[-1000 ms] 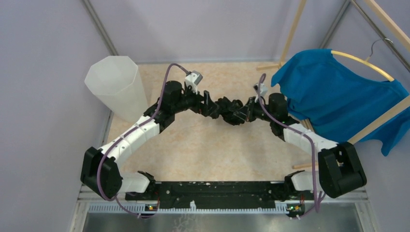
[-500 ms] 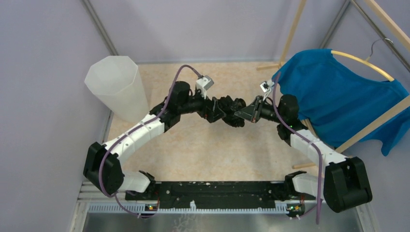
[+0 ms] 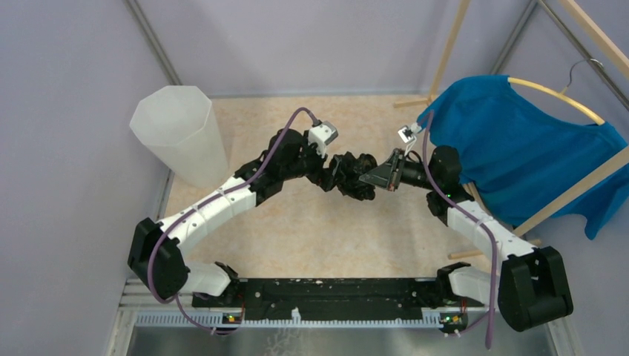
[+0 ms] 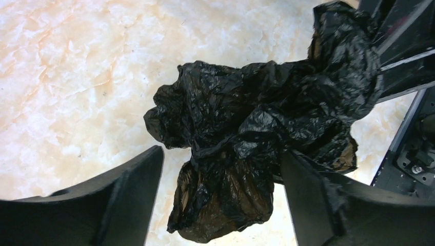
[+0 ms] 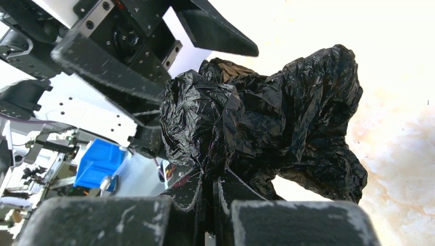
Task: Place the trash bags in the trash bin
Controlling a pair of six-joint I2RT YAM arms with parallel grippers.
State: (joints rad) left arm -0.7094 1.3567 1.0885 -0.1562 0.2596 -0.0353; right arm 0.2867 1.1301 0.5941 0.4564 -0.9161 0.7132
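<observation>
Crumpled black trash bag [image 3: 348, 174] was held in mid-air between both arms, above the table [image 3: 311, 230].
Trash bin [image 3: 178, 133] stood upright far left, well apart from the bag. Left gripper [image 4: 220, 156] was spread wide, the bag's lower folds between its fingers. Right gripper [image 5: 208, 179] was pinched tight on the bag. Blue T-shirt [image 3: 519, 148] hung at right.

Both arms reach forward and inward, elbows out, wrists nearly meeting ahead of the bases. Left arm [image 3: 215, 204]: forearm angled right; left gripper [image 4: 220, 159] has its jaws spread wide, one finger on either side of the trash bag [image 4: 246, 113]. Right arm [image 3: 475, 222]: forearm angled left; right gripper [image 5: 206, 180] faces the left one, fingers pressed together and pinching a fold of the bag.
</observation>
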